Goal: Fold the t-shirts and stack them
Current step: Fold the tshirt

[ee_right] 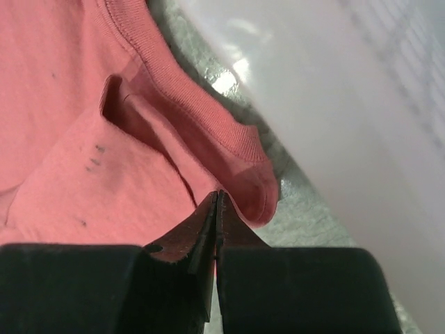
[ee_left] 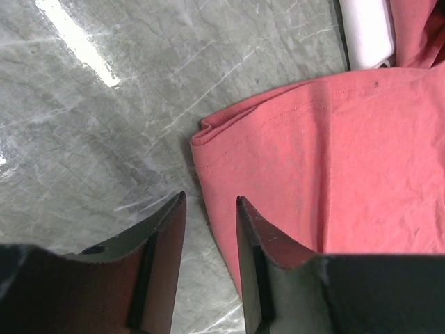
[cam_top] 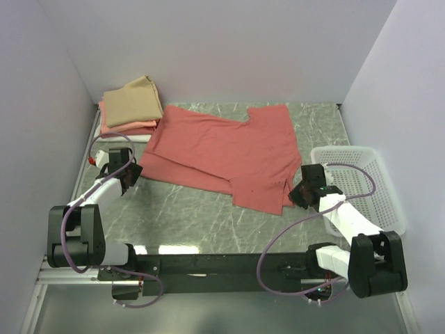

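The salmon-red t-shirt (cam_top: 222, 156) lies spread across the middle of the table, partly folded. My left gripper (cam_top: 132, 177) is open at the shirt's left corner. In the left wrist view (ee_left: 211, 198) one finger is over the marble and the other over the red cloth (ee_left: 334, 153), with the cloth's edge between them. My right gripper (cam_top: 295, 195) is at the shirt's near right corner. In the right wrist view its jaws (ee_right: 217, 193) are pressed together just above the edge of the t-shirt (ee_right: 243, 181). A folded tan t-shirt (cam_top: 135, 101) tops a salmon-pink one (cam_top: 111, 126) at the back left.
A white perforated basket (cam_top: 348, 149) stands at the right edge, just beside my right arm. White walls close in the table on the left, back and right. A white fold (ee_left: 368, 31) shows under the stack.
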You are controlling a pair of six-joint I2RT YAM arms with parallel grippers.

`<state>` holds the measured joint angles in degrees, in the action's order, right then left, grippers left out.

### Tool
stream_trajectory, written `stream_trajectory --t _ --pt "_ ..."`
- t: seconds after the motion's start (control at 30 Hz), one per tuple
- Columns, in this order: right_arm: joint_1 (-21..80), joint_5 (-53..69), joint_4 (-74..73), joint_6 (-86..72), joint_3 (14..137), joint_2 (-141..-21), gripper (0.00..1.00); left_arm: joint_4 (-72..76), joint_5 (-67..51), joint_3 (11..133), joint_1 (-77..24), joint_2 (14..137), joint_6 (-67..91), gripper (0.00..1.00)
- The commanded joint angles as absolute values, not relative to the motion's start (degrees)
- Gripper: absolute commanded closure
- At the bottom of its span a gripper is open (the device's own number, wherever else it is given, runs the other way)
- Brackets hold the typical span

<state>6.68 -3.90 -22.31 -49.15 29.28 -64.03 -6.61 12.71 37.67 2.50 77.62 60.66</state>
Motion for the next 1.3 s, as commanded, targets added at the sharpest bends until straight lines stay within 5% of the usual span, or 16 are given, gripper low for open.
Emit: stream_trajectory --t 0.0,0.57,0.8,1.27 --pt "6.68 -7.64 -24.08 -48.69 30.32 -67.05 0.94 -5.45 12.30 38.67 2.99 77.78 59.59 0.59" --pt "6.68 -7.39 -28.56 -46.32 35.85 -66.54 0.87 -1.23 10.20 37.18 3.69 80.85 58.71 0.46" --pt "7.99 -6.50 -31.99 -45.97 39.29 -63.11 0.73 -0.44 10.28 37.88 3.69 84.72 59.06 0.47" --pt "9.93 -7.39 -33.14 -48.87 33.58 -60.12 0.61 1.05 10.81 39.46 3.69 88.68 58.62 0.57"
